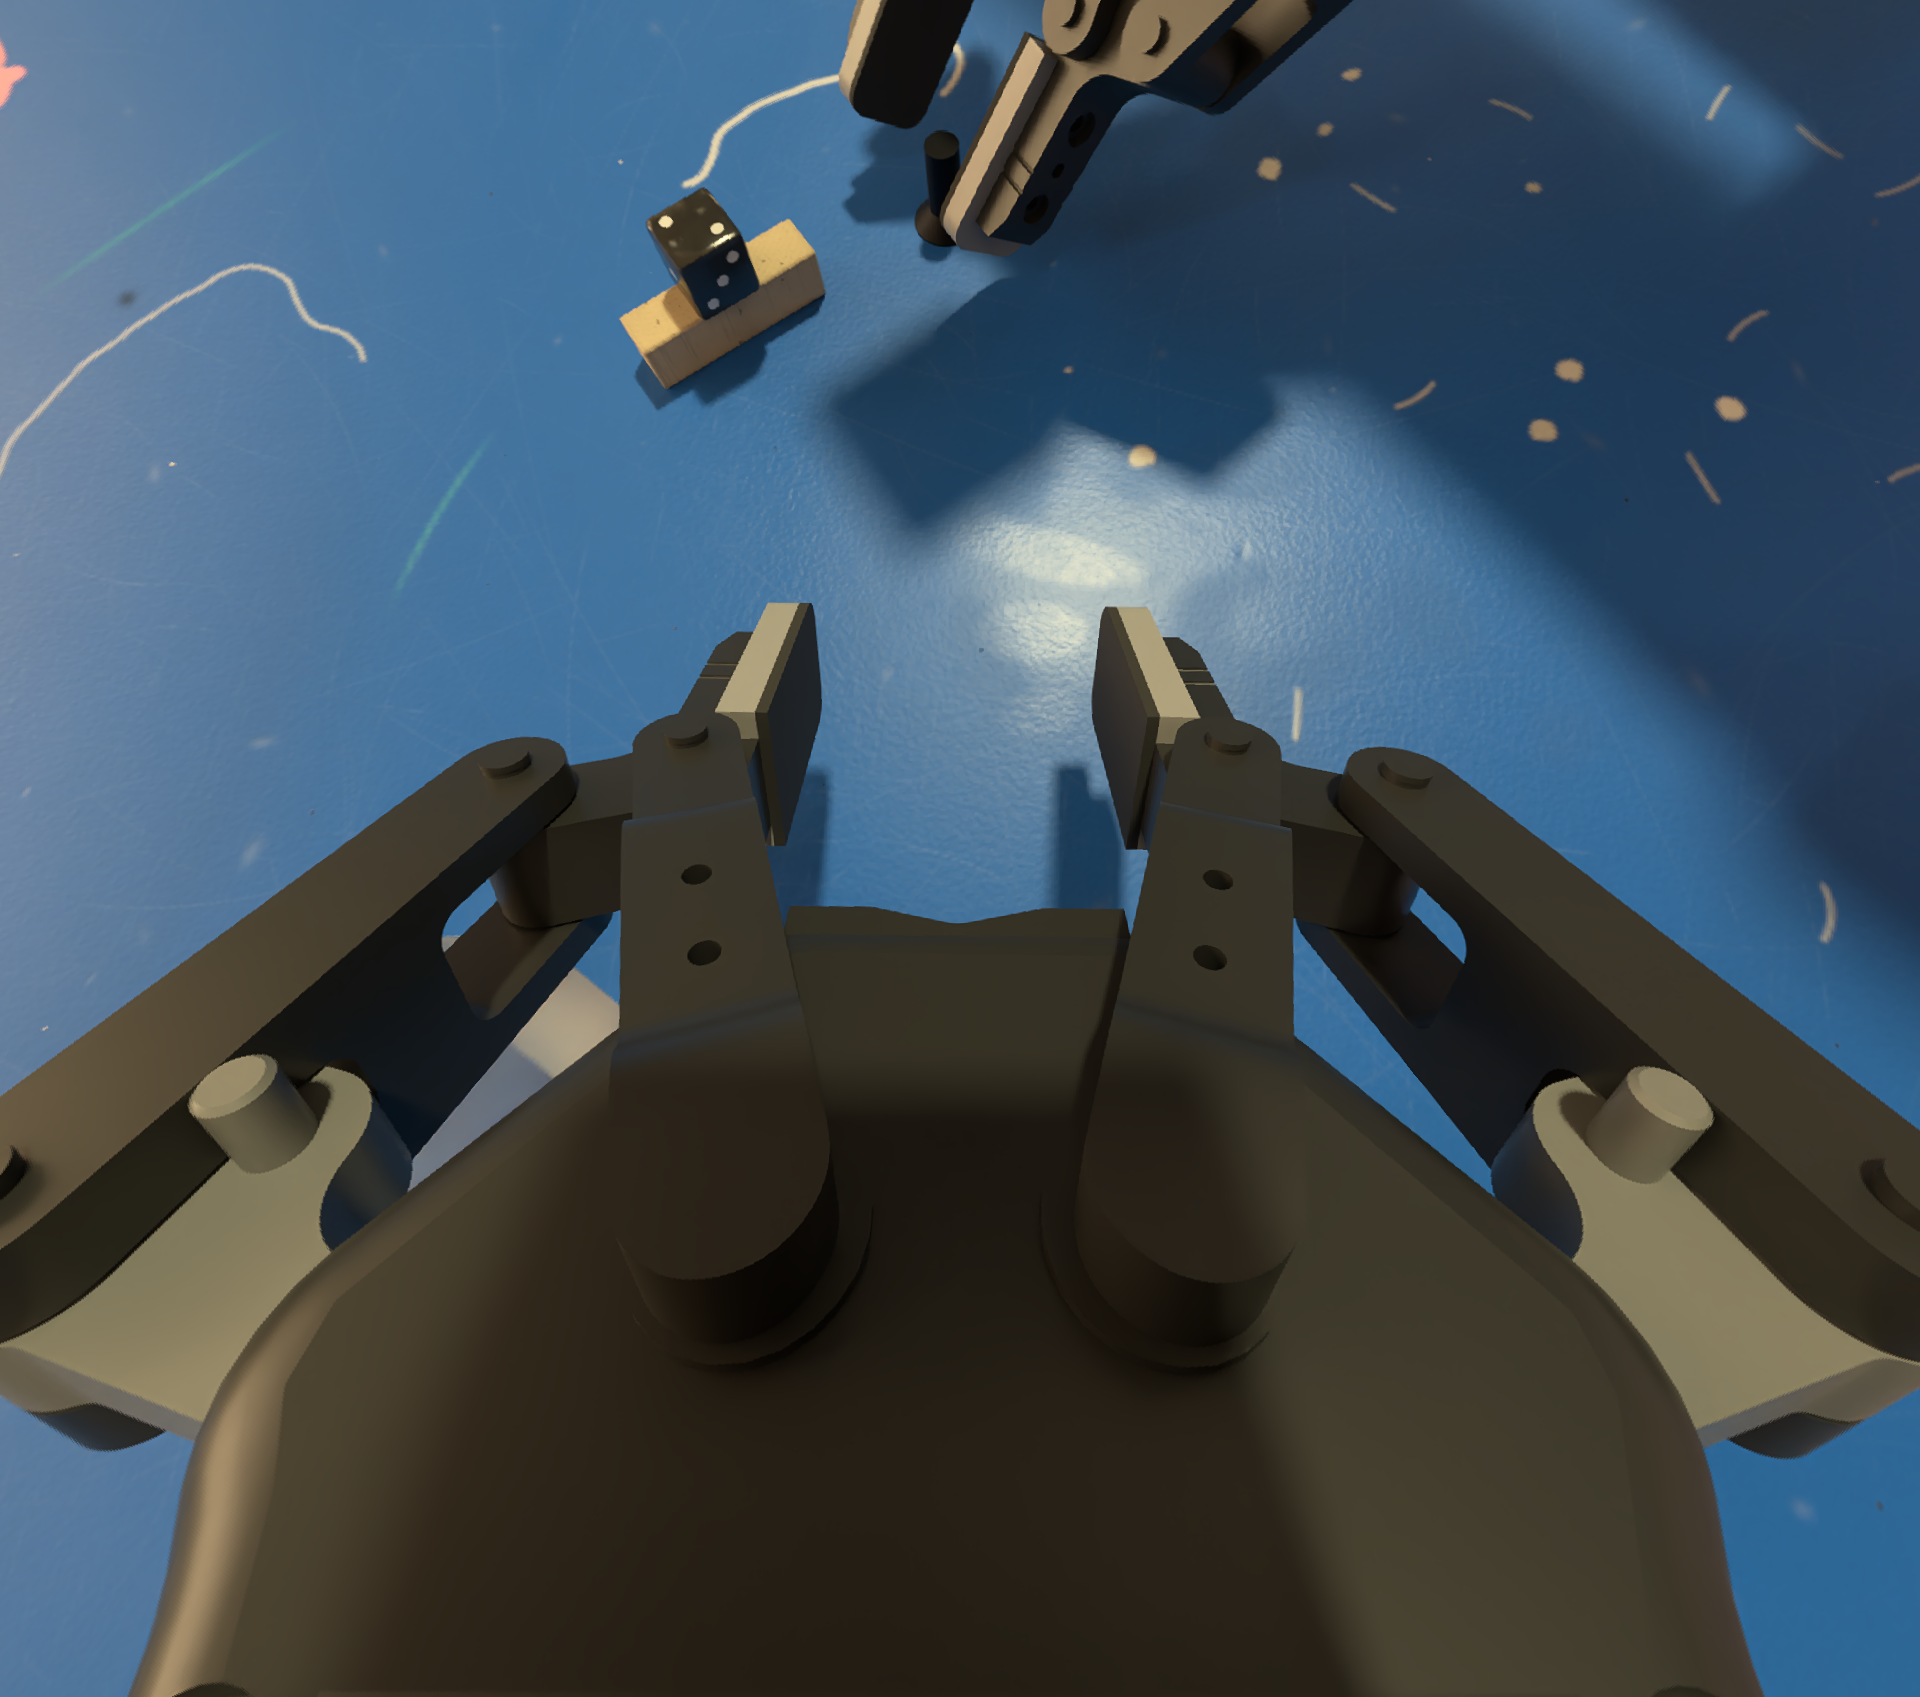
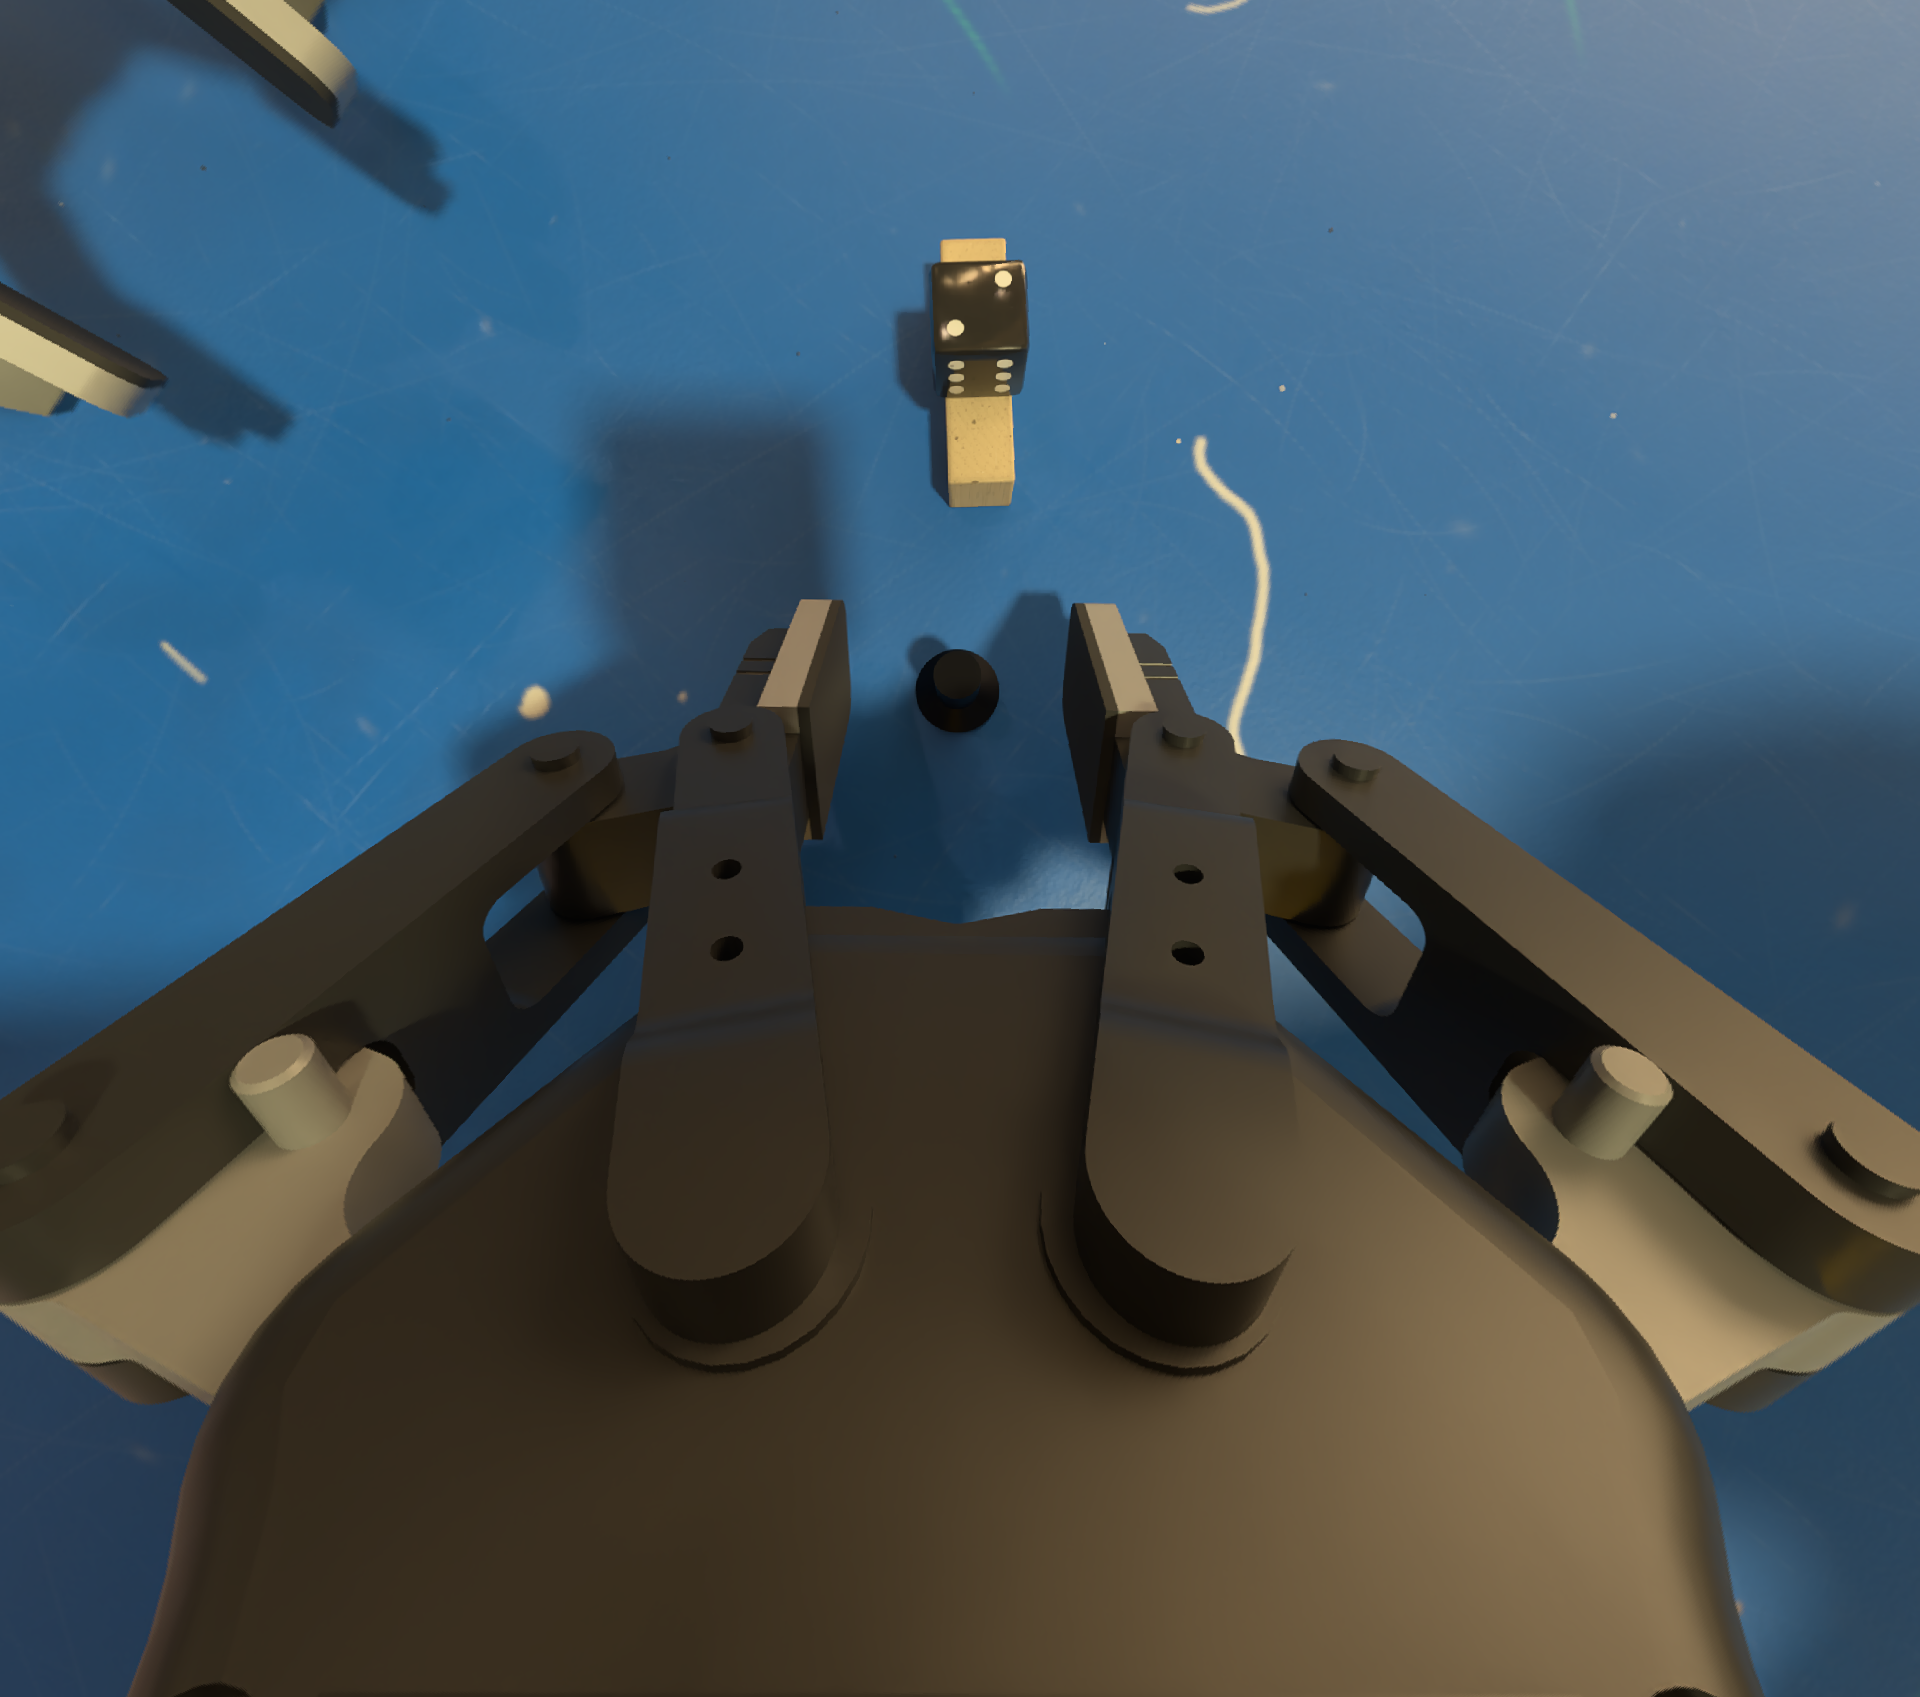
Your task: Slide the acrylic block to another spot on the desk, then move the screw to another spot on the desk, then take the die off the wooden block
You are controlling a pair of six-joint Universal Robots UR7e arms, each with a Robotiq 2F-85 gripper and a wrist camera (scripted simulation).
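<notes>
Right gripper (image 2: 956, 702) low over the blue desk (image 2: 416, 504), jaws apart astride the upright black screw (image 2: 957, 689), poised to grasp. Beyond: die (image 2: 978, 317) atop wooden block (image 2: 977, 452), untouched. Left gripper (image 1: 956, 712) parted, empty, waiting. Acrylic block unseen.

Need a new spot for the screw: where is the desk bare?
Bare desk lies ahead of the left end effector, below the wooden block. Crowded: screw between the right end effector's fingers, die and block just beyond.
</notes>
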